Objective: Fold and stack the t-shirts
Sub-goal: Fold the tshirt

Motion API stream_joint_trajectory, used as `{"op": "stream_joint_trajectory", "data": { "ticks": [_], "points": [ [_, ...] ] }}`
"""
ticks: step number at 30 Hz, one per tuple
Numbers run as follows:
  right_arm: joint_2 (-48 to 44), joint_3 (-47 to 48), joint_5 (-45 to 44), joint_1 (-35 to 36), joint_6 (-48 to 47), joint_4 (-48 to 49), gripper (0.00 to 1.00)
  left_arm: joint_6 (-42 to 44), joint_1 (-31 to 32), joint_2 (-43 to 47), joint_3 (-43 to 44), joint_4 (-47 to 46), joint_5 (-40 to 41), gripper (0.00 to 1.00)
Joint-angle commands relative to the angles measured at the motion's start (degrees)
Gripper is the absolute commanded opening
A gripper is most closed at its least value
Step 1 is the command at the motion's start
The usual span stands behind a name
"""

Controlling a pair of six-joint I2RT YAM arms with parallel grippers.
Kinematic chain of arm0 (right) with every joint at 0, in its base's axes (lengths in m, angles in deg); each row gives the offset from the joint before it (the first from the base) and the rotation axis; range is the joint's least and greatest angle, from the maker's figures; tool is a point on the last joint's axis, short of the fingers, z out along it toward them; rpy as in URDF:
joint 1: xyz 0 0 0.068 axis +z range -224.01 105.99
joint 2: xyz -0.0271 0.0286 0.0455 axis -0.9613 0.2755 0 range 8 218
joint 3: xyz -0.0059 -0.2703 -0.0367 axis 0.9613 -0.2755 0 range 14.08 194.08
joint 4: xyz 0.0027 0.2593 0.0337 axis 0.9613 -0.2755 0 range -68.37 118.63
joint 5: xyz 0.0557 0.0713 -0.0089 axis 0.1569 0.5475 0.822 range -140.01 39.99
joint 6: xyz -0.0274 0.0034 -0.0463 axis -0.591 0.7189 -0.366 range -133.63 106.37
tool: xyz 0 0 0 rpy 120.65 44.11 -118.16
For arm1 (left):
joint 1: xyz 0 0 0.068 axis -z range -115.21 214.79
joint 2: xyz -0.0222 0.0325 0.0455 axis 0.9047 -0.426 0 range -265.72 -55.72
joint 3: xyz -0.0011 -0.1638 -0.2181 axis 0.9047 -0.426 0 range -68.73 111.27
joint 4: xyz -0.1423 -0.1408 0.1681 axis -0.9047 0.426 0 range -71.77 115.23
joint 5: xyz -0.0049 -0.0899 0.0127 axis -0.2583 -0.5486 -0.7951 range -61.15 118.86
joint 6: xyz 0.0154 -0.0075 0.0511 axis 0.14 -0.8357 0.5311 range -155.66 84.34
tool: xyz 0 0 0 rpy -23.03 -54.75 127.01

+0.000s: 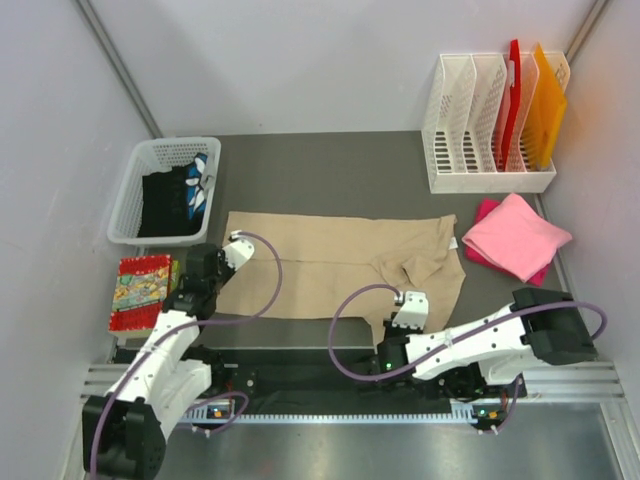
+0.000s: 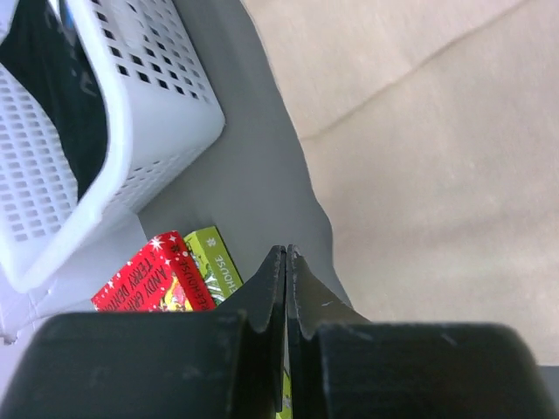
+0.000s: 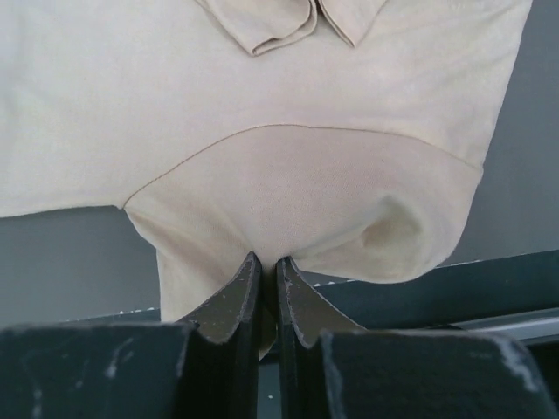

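A beige t-shirt (image 1: 330, 262) lies spread across the middle of the grey table, with folds bunched at its right part. My right gripper (image 1: 392, 322) is shut on the shirt's near sleeve (image 3: 288, 209) at the table's front edge; cloth shows between the jaws (image 3: 265, 266). My left gripper (image 1: 203, 283) is shut and empty (image 2: 286, 255), just left of the shirt's left edge (image 2: 419, 131), above bare table. A folded pink t-shirt (image 1: 515, 236) lies at the right.
A white basket (image 1: 165, 188) with dark clothes stands at the back left and shows in the left wrist view (image 2: 113, 113). Colourful books (image 1: 143, 290) lie at the near left. A white file rack (image 1: 490, 125) with red and orange folders stands at the back right.
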Motion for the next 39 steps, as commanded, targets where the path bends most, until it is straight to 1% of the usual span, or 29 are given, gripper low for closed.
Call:
{"op": "stream_joint_trajectory", "data": {
  "ticks": [1,2,6,7,10,14,16,21,22,24,30,35,38,39],
  "points": [
    [-2.0,0.7,-0.7,2.0,10.7,-6.8,0.08,-1.3,-0.3,3.1,1.4,5.9,-2.6,0.00],
    [-1.2,0.8,-0.5,2.0,10.9,-6.8,0.08,-1.2,-0.3,3.4,0.9,6.6,-2.5,0.08],
    [1.1,1.1,-0.1,2.1,11.8,-7.0,0.10,0.6,-0.3,4.4,-3.6,7.4,-2.1,0.26],
    [1.2,0.9,-0.1,2.0,11.9,-6.8,0.11,1.3,-0.3,4.5,-4.2,8.0,-2.0,0.27],
    [1.2,-0.3,-0.1,1.8,12.5,-5.6,0.11,1.6,-0.3,4.3,-5.4,12.5,-3.7,0.29],
    [-0.5,-2.5,-0.2,1.7,11.2,-2.4,0.12,0.7,-0.3,5.2,-5.6,15.6,-6.6,0.30],
    [-0.4,-2.9,-0.4,1.7,11.0,-1.9,0.12,-0.5,-0.3,5.0,-4.6,18.4,-9.2,0.30],
    [0.7,-2.8,-0.7,1.6,10.4,-1.8,0.13,-1.7,-0.4,3.6,-1.1,21.5,-10.5,0.30],
    [0.9,-2.8,-0.7,1.5,10.4,-1.6,0.13,-2.0,-0.6,3.2,-0.5,23.2,-12.5,0.31],
    [0.8,-3.0,-0.8,1.5,10.4,-1.3,0.13,-1.9,-0.9,2.6,0.3,23.8,-13.0,0.31],
    [-0.5,-4.1,-1.1,1.2,9.5,-0.5,0.14,1.7,-4.5,-0.1,1.3,27.1,-15.7,0.31],
    [-1.5,-4.8,-1.3,1.0,9.2,-0.4,0.15,5.4,-7.5,1.7,2.4,30.1,-15.7,0.33],
    [-1.4,-4.6,-1.3,0.8,9.0,-0.4,0.15,7.8,-7.5,3.5,2.8,33.1,-16.6,0.36],
    [-1.3,-4.7,-1.3,0.9,9.0,-0.4,0.15,8.6,-9.1,4.2,3.0,33.8,-17.2,0.39]
  ]
}}
